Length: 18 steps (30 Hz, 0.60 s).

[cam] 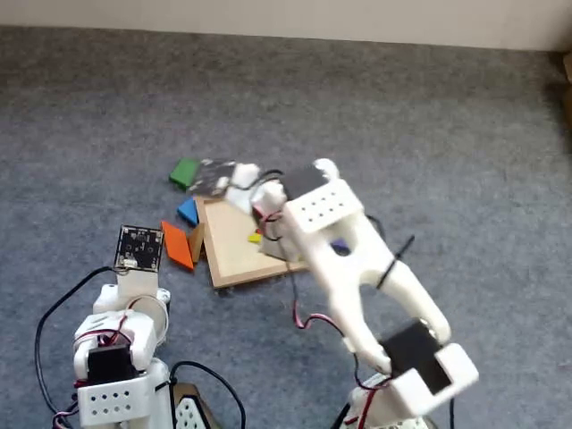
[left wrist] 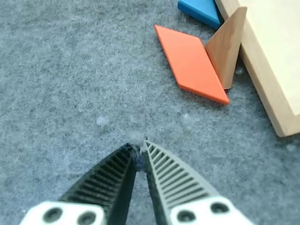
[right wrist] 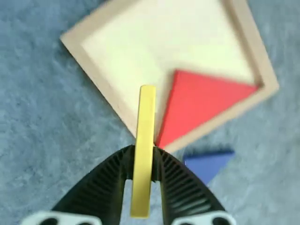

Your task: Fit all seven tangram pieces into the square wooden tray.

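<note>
Yellow piece (right wrist: 144,140) is standing on edge, pinched in your right claw (right wrist: 143,157) over the tray (right wrist: 107,89) rim, beside the red triangle (right wrist: 201,101) inside. A blue piece (right wrist: 206,164) outside is half hiding behind one finger (right wrist: 187,183). Your left claw (left wrist: 142,150) is hanging closed over carpet (left wrist: 70,70).

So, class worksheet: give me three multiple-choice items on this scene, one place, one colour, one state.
1. Where does the red triangle lie? A in the tray's corner; B outside the tray; C in a gripper.
2. What colour is the piece in the right gripper? A green; B yellow; C orange.
3. How is the left gripper? A wide open; B shut on a piece; C shut, empty.
Answers: 1A, it lies flat inside the tray's corner; 2B, a yellow piece stands clamped on edge; 3C, its tips meet with nothing between.
</note>
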Tool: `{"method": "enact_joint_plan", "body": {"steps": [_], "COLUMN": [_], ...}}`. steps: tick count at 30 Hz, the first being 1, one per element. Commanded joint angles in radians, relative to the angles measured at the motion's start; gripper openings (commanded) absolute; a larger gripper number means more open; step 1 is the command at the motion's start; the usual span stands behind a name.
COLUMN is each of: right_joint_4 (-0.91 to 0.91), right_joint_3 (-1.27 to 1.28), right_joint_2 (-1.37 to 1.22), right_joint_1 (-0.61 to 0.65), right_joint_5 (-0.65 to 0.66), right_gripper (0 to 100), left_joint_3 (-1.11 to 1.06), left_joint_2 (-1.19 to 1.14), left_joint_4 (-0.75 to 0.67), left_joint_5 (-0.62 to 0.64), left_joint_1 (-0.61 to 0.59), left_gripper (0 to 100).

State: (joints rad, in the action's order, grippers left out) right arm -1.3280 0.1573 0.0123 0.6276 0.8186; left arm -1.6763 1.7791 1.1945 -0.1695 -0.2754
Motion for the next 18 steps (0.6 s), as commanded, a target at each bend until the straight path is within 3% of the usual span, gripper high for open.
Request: {"method": "enact_joint_plan", "body": {"steps": [1,12,18], "right_joint_4": [0.002,0.002,0.002], "right_joint_3": [-0.131,-0.317,-0.386], "right_joint_2": [-0.068,-0.312,-0.378], "right_joint_1": [0.076,0.136,0.102], "right_joint_5": [0.078,0.129,0.126], "right_gripper": [0.6,1.5,15.0], "left_joint_3": [-0.019,-0.019,-0.019], "left_joint_2": [0.045,0.045,0.045], "left_joint_4": [-0.018,-0.018,-0.018], "left_joint_5": [-0.006,-0.005,-0.005], "left_joint_1": [-0.068,-0.107,-0.105], "left_gripper": [1,1,1]}}
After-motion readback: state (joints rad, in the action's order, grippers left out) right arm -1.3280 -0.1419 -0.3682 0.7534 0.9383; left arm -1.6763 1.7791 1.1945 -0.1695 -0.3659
